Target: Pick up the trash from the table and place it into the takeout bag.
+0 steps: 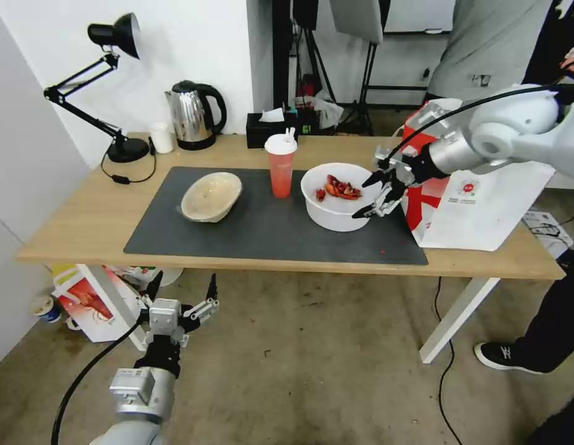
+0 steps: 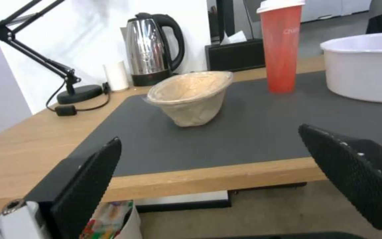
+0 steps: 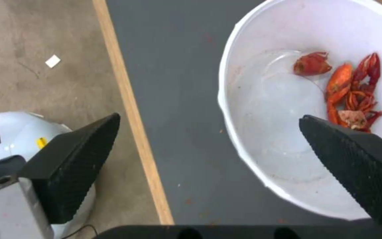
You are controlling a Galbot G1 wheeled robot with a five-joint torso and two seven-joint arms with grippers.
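— Why is the right gripper (image 1: 375, 196) beside the white bowl (image 1: 336, 207)?
— I think it prepares to take the rim. Its fingers are wide apart, holding nothing, over the bowl's edge nearest the takeout bag (image 1: 479, 198); red shells (image 1: 341, 188) lie inside the bowl.
— And the left gripper (image 1: 182, 296)?
— It waits below the table (image 1: 83, 228) edge, in front of the beige bowl (image 1: 211, 196), also wide and empty.
— What else is near the white bowl?
— The red cup (image 1: 281, 165) stands just beside it, on the side away from the bag. Kettle (image 1: 191, 115), lamp (image 1: 104, 74) and tissue box (image 1: 268, 128) are behind, well apart. Nothing blocks the way to the bag.
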